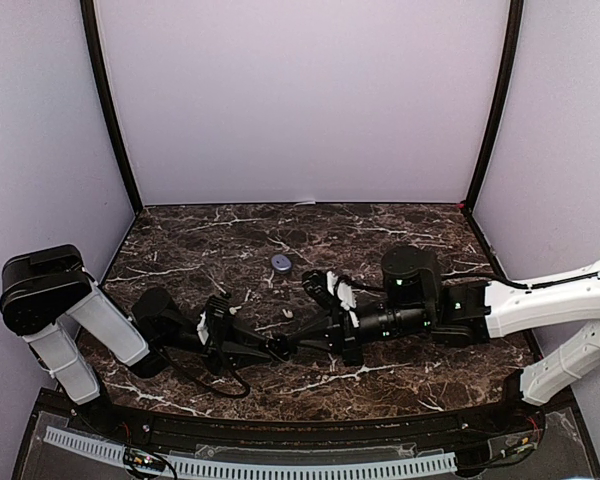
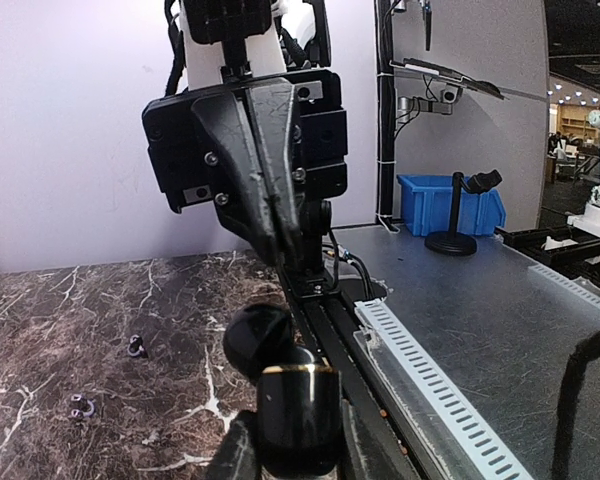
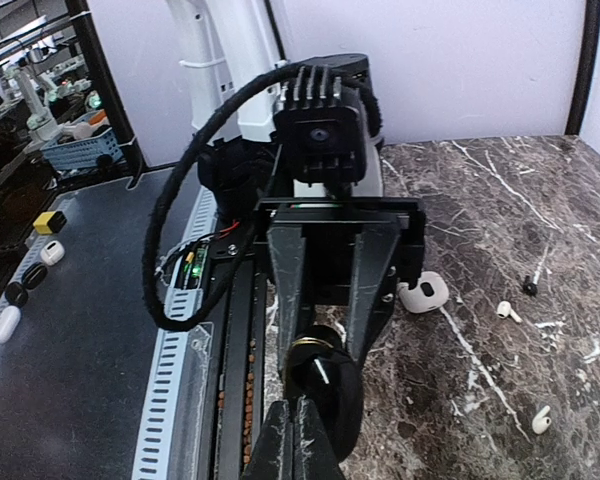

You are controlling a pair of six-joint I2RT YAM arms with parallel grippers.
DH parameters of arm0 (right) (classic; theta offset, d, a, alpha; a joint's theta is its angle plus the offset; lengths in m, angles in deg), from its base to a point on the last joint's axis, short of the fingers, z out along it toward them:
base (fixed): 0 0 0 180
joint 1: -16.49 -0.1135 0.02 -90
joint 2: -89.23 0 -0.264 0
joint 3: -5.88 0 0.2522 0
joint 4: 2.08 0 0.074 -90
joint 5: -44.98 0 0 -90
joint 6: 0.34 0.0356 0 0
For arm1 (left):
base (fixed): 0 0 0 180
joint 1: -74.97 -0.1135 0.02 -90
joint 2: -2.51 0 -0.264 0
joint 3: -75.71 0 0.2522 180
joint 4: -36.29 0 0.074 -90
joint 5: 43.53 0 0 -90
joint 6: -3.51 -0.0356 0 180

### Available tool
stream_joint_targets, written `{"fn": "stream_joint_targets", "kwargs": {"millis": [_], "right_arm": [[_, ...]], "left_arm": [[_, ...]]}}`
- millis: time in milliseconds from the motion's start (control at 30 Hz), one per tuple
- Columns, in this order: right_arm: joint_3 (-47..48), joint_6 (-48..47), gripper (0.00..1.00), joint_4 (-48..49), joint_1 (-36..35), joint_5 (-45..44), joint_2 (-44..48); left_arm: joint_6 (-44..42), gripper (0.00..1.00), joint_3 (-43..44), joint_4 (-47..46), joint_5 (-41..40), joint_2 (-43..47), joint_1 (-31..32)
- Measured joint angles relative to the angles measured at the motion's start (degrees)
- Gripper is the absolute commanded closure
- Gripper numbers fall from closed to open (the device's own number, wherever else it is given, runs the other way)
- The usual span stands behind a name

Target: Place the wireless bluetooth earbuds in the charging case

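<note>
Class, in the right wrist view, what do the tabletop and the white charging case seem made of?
The tabletop looks like dark marble or marble-print laminate, hard to tell; white veins, faint sheen. The charging case is likely smooth white plastic; rounded moulded shape, even colour.

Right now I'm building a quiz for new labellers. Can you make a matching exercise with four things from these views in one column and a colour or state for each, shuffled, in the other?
Things:
1. charging case
2. stemmed earbud
3. round disc
4. right gripper

Descriptions:
A. grey-blue, lying flat
B. shut
C. white and rounded, the larger white item
D. white and tiny

Pairs: 1-C, 2-D, 3-A, 4-B
</note>
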Motion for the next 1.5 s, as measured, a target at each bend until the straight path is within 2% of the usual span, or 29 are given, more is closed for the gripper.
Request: {"fn": "stream_joint_targets", "kwargs": {"millis": [200,400,867,1233,1267,1400,1500], "right_arm": [[1.86,-0.15,1.0,-0.31,0.0,4.61,-2.91],[3.34,-0.59,1.0,-1.64,-0.09,5.55,-4.74],[2.91,-0.7,1.0,-4.48,-0.31,-2.95,-1.42],[-0.66,-1.36,1.0,-4.37,-0.31,-2.73,2.03],[-0.66,-1.49,0.99,-4.37,-0.31,-2.73,2.05],[-0.9,-4.57,0.8,-4.07,-1.22,-3.13,2.12],[-2.6,-10.56,0.7,-3.45,-5.64,-6.64,3.41]], "left_arm": [[0.02,1.0,0.44,0.0,0.5,0.0,0.0],[0.0,1.0,0.61,0.0,1.16,0.0,0.0],[0.0,1.0,0.9,0.0,5.27,-0.04,-0.31],[0.0,1.0,0.9,0.0,7.48,-1.42,-0.31],[0.0,1.0,0.9,-0.02,7.45,-1.53,-0.31],[0.07,1.0,0.9,0.0,7.3,-1.75,-0.31],[0.11,1.0,0.9,-0.02,6.78,-1.75,-0.31]]}}
